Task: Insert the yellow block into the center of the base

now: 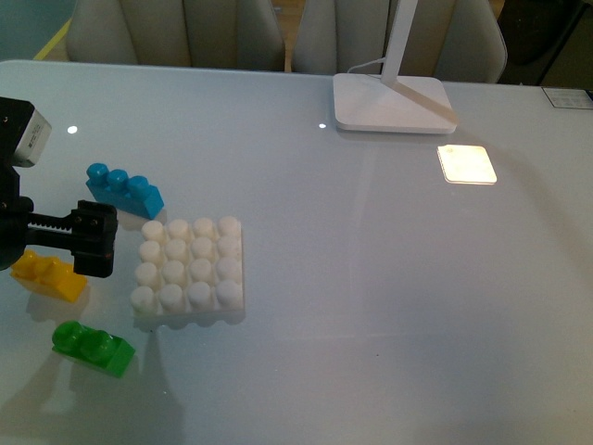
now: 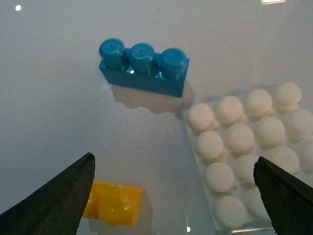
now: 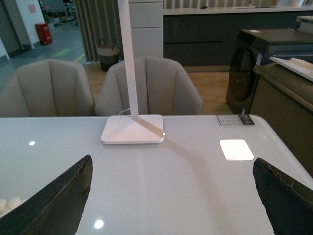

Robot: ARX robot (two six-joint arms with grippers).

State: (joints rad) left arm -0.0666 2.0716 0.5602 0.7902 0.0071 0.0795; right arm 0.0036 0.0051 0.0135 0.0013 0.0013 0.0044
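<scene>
Yellow block (image 1: pixel 48 275): on counter (image 1: pixel 371 278), at 9 o'clock of base (image 1: pixel 189 269), apart from it.
Left tool (image 2: pixel 173 193): wide, empty, near block.
Right tool (image 3: pixel 171 196): wide, empty.
Blue brick (image 1: pixel 124 189): 11 o'clock of base.
Green brick (image 1: pixel 92 348): 7 o'clock.

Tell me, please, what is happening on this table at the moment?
The left gripper hangs open close to the yellow block, holding nothing. The block lies beside the base, whose studs are all bare, so it is not yet inserted. A blue brick and a green brick lie nearby, untouched. The right gripper is open too, off toward the lamp foot.
</scene>
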